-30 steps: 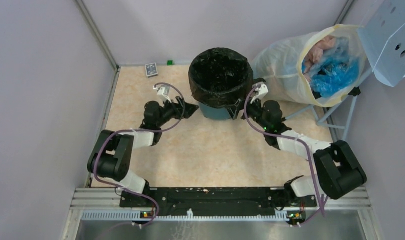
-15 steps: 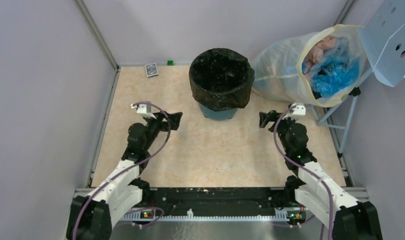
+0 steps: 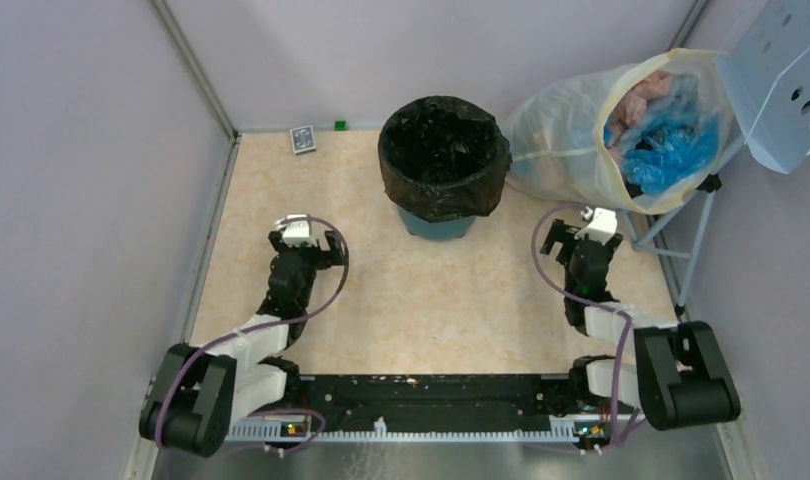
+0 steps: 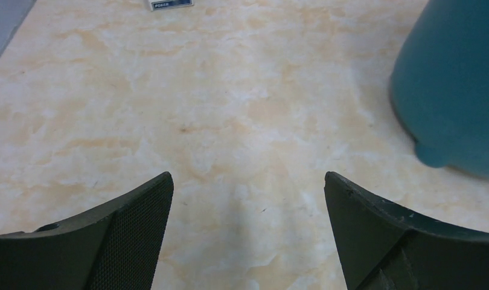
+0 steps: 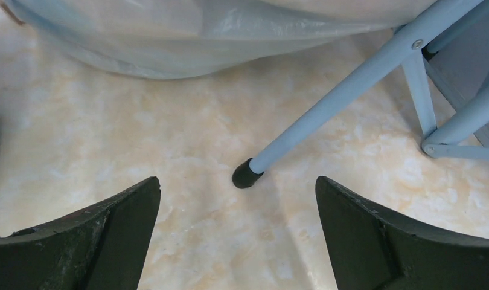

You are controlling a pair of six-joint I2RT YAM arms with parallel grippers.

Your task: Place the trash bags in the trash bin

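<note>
- Left gripper [image 3: 304, 246]: jaws spread wide, nothing between them. Wrist view shows only bare worktop [image 4: 230, 121] in the gap of the left gripper [image 4: 248, 181].
- It sits low over the worktop near the left edge, about mid-depth, and touches nothing.
- Right gripper [image 3: 584, 243]: jaws also spread wide and holding nothing. In its wrist view the right gripper [image 5: 238, 181] has only floor surface in its gap.
- It sits near the right edge, about mid-depth, roughly level with the left one.
- Both grippers are well apart from the trash bin [image 3: 436, 226], one on either side and nearer the front.
- The trash bin stands upright at the middle of the far edge. Its teal base [image 4: 453, 90] shows at the right of the left wrist view.
- The trash bag [image 3: 443, 150] is in the bin as a liner. Its mouth is open and its black skirt is folded over the rim, hanging down the outer wall so only the bin's bottom shows.
- A translucent sack [image 3: 561, 150] with blue and pink contents is at the far right corner, just beside the bin. Its lower side [image 5: 200, 36] fills the top of the right wrist view.
- A blue stand leg [image 5: 345, 90] with a black foot [image 5: 245, 176] rests on the worktop ahead of the right gripper.
- A small card [image 3: 302, 139] lies at the far left corner, with a green bit [image 3: 340, 125] beside it on the far edge.
</note>
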